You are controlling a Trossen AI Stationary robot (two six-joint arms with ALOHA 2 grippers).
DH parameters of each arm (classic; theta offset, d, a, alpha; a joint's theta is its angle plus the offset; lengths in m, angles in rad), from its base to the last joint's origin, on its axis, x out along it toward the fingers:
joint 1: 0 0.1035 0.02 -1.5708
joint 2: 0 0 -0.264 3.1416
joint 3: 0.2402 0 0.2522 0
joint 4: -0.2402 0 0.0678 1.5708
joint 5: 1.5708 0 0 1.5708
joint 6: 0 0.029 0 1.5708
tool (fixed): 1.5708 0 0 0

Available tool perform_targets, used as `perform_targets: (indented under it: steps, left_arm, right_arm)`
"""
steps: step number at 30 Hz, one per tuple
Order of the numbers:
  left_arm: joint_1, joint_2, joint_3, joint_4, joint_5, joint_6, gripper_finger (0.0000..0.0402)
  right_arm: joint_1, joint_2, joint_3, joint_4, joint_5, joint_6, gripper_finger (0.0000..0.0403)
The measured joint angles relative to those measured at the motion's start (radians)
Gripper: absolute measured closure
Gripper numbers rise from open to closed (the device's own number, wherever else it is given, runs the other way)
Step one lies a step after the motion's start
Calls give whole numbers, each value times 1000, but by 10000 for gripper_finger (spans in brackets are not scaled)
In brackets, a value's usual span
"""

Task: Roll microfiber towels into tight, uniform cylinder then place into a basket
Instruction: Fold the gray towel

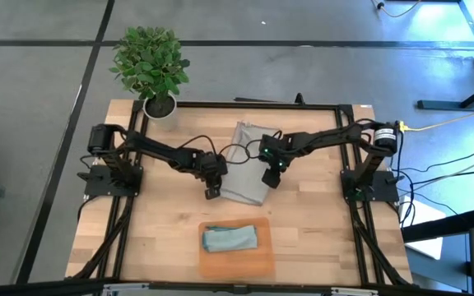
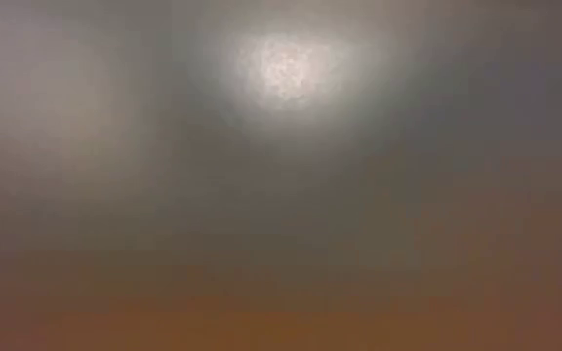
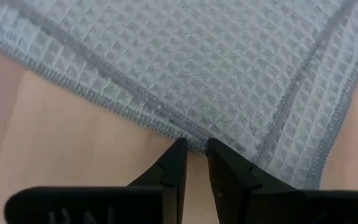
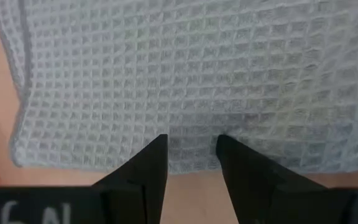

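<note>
On the wooden table (image 1: 319, 238) we see the teal towel (image 1: 230, 238) already in the basket (image 1: 235, 263); the grey towel (image 1: 247, 160) lies unrolled mid-table, left gripper (image 3: 194, 149) and right gripper (image 4: 191, 144) parted at its left and right edges, the right one not pinching its hem.

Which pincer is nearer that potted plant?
Left. The left pincer is at the grey towel's edge, nearer the potted plant; the right pincer is farther across.

Low view: all blur, you can make out nothing | grey towel (image 3: 197, 68): cut off by both wrist views' edges | left end effector (image 3: 193, 152): you cannot tell whether its tips pinch the hem | bench (image 1: 319, 238): near edge cropped.
</note>
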Motion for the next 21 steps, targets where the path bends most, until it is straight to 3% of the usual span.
perform_targets:
  steps: [11, 15, 21]
  left_arm:
    - [-46, 24, -2, 84, 33, 23, 349]
    - [-35, 10, -2, 65, 34, 26, 349]
    - [5, -109, -5, -29, 3, 27, 349]
  right_arm:
    - [-109, -6, 10, 29, 119, -94, 254]
    - [-104, -43, 45, -25, 131, -206, 253]
    - [-46, -173, 85, -183, 116, -368, 253]
